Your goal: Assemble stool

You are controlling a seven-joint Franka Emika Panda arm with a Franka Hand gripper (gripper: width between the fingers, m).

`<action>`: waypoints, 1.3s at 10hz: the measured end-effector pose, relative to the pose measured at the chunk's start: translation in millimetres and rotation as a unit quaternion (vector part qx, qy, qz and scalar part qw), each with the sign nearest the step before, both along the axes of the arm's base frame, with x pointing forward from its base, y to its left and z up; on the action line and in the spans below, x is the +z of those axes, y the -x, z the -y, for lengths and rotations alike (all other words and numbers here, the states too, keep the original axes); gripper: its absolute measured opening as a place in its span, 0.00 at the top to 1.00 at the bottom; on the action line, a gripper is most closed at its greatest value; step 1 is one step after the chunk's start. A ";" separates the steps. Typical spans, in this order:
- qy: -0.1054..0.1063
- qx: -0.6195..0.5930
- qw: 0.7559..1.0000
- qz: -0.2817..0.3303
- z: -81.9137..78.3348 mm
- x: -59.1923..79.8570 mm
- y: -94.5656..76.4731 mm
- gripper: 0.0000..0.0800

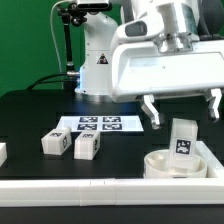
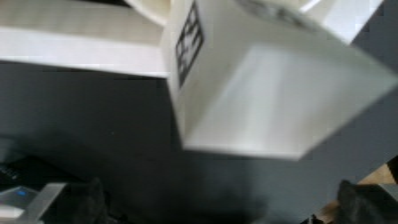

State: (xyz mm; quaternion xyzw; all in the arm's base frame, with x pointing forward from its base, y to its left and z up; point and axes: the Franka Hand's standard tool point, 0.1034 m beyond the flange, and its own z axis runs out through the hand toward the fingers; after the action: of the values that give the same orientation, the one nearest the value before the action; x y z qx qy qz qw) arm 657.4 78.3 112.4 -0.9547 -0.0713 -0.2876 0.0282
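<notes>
The stool's round white seat (image 1: 160,166) lies at the exterior view's right, by the front rail. One white leg block (image 1: 183,139) stands upright on it, its tag facing the camera. My gripper (image 1: 183,120) hangs just above that block, open, with its fingers (image 1: 150,112) spread wider than the block and holding nothing. In the wrist view the same leg block (image 2: 249,95) fills the middle with part of its tag showing, the seat (image 2: 63,50) lies behind it, and the gripper (image 2: 217,205) shows only dark fingertips at both sides. Two more leg blocks (image 1: 53,142) (image 1: 86,146) lie on the table to the left.
The marker board (image 1: 98,124) lies flat behind the two loose blocks. Another white piece (image 1: 2,152) pokes in at the exterior view's left edge. A long white rail (image 1: 100,190) borders the table front. The robot base (image 1: 95,70) stands at the back.
</notes>
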 end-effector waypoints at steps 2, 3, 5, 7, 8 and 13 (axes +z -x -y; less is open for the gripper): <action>0.001 0.001 1.000 0.001 2.6 7.4 -2.5 0.19; 0.001 0.001 1.000 -0.001 2.6 5.8 -2.1 0.19; 0.001 0.002 1.000 -0.010 1.5 5.0 -1.5 0.19; -0.032 -0.051 0.998 -0.032 0.3 3.0 3.2 0.19; -0.037 -0.058 0.995 -0.073 -3.2 -2.0 8.7 0.19; -0.041 -0.039 0.965 -0.258 -5.6 -3.0 17.2 0.19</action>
State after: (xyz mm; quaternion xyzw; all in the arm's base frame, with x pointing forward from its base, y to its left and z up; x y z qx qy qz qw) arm 640.2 83.9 109.4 -0.9966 -0.0126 -0.0353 0.0736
